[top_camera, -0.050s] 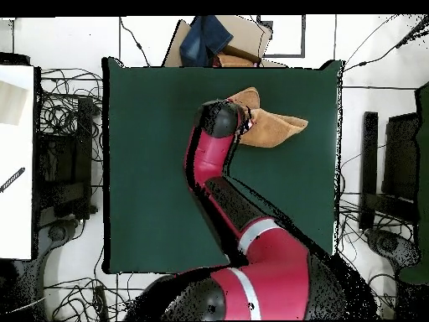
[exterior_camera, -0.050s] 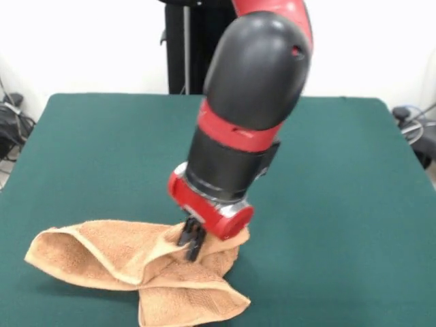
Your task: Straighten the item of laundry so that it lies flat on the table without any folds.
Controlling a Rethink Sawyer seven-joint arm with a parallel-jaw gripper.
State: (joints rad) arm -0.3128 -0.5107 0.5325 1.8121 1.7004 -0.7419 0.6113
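One gripper (exterior_camera, -0.050s: 192, 243) pinching rumpled towel (exterior_camera, -0.050s: 129, 262), hidden overhead; green table (exterior_camera, -0.050s: 340, 177)

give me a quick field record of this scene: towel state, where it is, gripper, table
towel state: the towel is crumpled, with several folds, not flat
towel place: near the table's edge closest to the front camera
gripper: the gripper is down on the towel's middle folds; the fingers look closed on the cloth
table: the green table is otherwise bare
task: not done
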